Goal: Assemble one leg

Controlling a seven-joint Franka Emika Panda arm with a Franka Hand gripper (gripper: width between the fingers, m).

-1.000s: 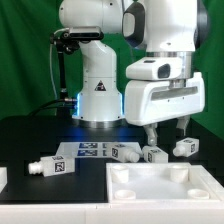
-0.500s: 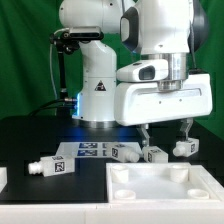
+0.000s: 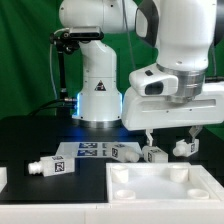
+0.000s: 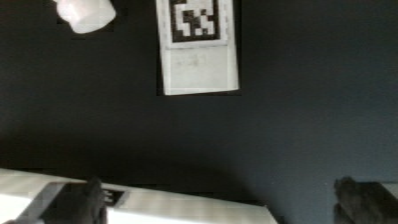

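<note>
Just past the white panel (image 3: 160, 186), your fingers (image 3: 148, 136) hang wide apart, gripping nothing (both tips sit clear of the tabletop). One leg (image 3: 155, 154) lies below them, with a second leg (image 3: 184, 147) just beside it. Farther back, the black tabletop (image 3: 30, 140) carries the marker board (image 3: 88, 150), and a green curtain (image 3: 25, 60) closes off the room.

A green backdrop (image 3: 25, 50) of cloth hangs in soft folds behind the scene. The tabletop (image 3: 30, 135) is matte black and evenly lit, with a small blue glow (image 3: 77, 100) at its far side.
</note>
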